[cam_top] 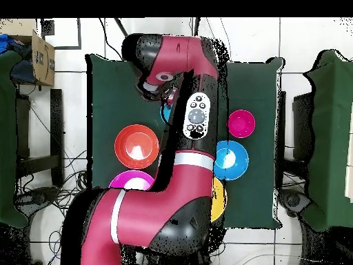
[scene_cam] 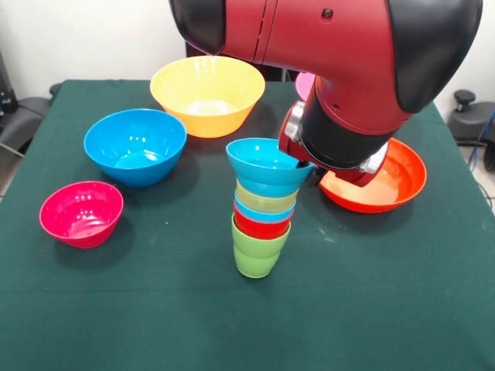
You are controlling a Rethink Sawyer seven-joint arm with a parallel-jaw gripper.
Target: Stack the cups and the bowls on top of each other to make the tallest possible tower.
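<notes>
tower (scene_cam: pixel 263 207) upright mid-table, light blue bowl (scene_cam: pixel 267 165) on top | gripper (scene_cam: pixel 309 166) at bowl rim, on side toward orange bowl (scene_cam: pixel 387 185) | finger state: cannot tell

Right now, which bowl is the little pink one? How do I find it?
Start at the tower of stacked cups in the middle of the green table. Look to its left, past the blue bowl, toward the table's edge. The magenta bowl sits there alone, the smallest loose bowl.

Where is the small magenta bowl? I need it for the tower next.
Front view: small magenta bowl sits at the table's left, beside the medium blue bowl.
</notes>
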